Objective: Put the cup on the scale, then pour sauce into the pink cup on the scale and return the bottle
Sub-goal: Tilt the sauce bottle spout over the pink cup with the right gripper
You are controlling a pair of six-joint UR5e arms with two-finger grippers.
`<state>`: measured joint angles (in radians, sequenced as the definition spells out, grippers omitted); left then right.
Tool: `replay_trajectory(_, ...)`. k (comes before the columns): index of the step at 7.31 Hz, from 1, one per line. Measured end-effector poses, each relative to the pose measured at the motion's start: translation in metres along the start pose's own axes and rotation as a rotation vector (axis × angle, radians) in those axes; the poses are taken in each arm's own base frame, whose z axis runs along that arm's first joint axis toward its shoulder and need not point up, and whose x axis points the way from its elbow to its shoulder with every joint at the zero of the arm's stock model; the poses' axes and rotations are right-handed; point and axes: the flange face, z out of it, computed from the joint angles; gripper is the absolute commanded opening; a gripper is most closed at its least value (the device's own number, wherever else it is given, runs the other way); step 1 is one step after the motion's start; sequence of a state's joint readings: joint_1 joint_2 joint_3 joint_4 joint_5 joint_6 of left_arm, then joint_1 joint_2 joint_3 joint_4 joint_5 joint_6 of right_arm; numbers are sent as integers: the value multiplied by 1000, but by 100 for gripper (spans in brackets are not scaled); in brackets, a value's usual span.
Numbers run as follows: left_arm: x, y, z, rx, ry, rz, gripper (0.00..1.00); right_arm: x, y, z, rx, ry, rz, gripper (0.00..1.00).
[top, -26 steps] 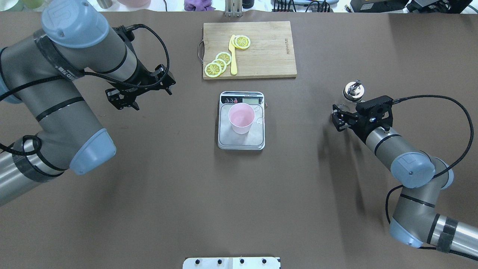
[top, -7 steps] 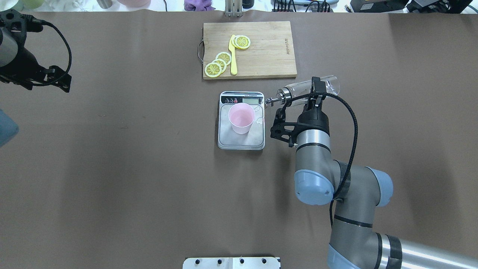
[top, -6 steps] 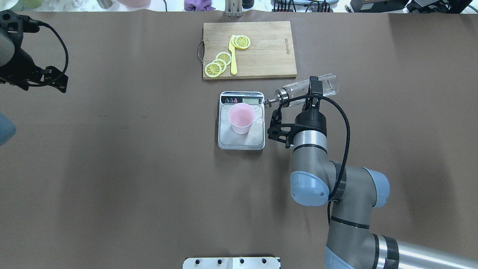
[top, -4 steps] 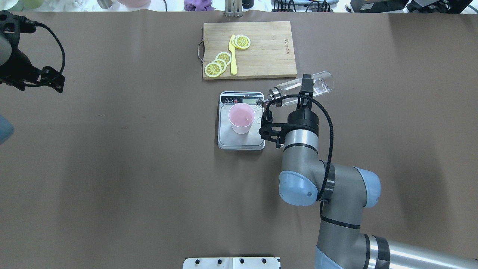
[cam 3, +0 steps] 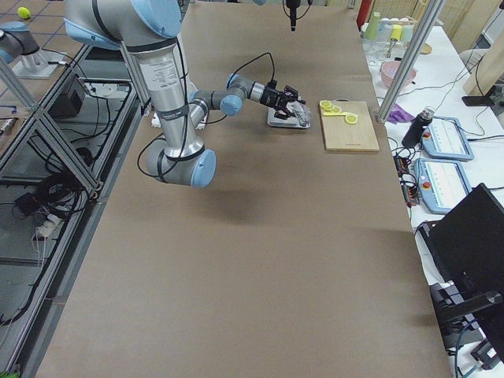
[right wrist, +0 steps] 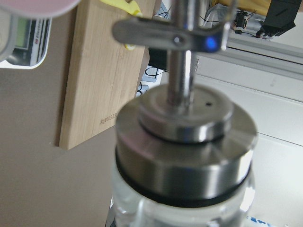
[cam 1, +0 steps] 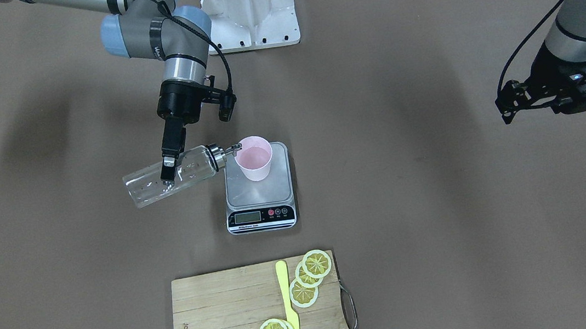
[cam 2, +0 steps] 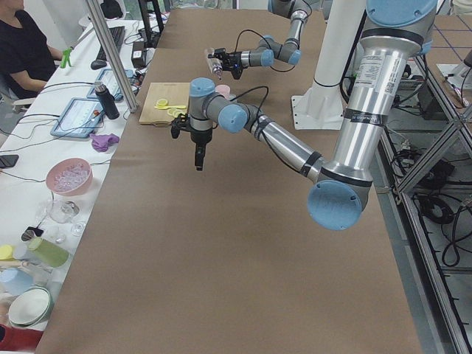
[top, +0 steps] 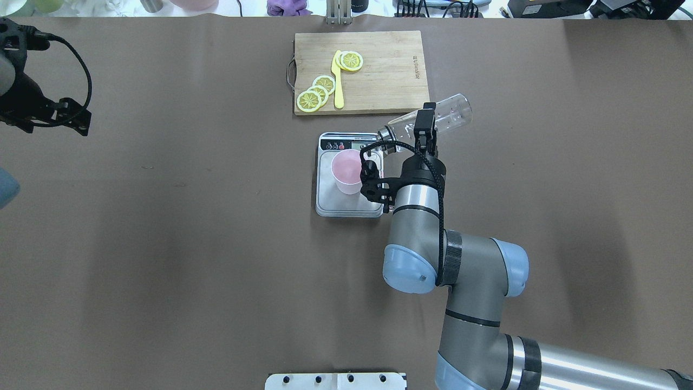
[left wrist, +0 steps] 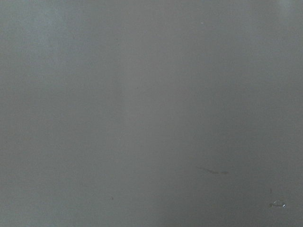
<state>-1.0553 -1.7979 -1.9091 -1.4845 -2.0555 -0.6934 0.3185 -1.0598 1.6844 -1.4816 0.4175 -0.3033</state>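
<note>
Pale pink cup [cam 1: 254, 159] stands upright on the scale [cam 1: 259, 195], approx. mid-plate. Clear glass bottle [cam 1: 183, 172] is held off the tabletop [cam 1: 413, 200], tipped nearly horizontal, just beside the scale on the robot's right side. Its chrome spout points at the cup w/ the tip at the cup's rim, & its base end points away from the scale. The glass shows droplets inside; whether anything is flowing, can't tell.

Right gripper [cam 1: 167, 173] pinches the bottle around mid-body, fingers [cam 1: 170, 142] pressed onto the glass from either side. The arm comes in from the robot's side of the scale. In the right wrist view the cap & spout fill the frame, blurred, w/ a bit of pink rim & the scale's display at top left.

Left gripper [cam 1: 572, 97] hangs above the tabletop, well apart from the scale on the robot's left side. Its fingers, spread or together: can't tell. The left wrist view shows only brown tabletop.

Wooden cutting board [cam 1: 216, 311] lies near the scale, beyond its display end, w/ lemon slices [cam 1: 317, 263] & a yellow knife [cam 1: 286, 297] on it.
</note>
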Motion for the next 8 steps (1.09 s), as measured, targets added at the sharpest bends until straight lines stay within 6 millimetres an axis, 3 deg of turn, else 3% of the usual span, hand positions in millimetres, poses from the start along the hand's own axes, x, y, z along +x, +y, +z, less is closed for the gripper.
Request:
replay_trajectory(5,-2,-1,6,-9,-5,-4,99,2,-2,1,-48,105,-192,0)
replay_trajectory(8,-3,-2,7,-9,-6,-6,99,2,-4,0,-48,119,-185,0)
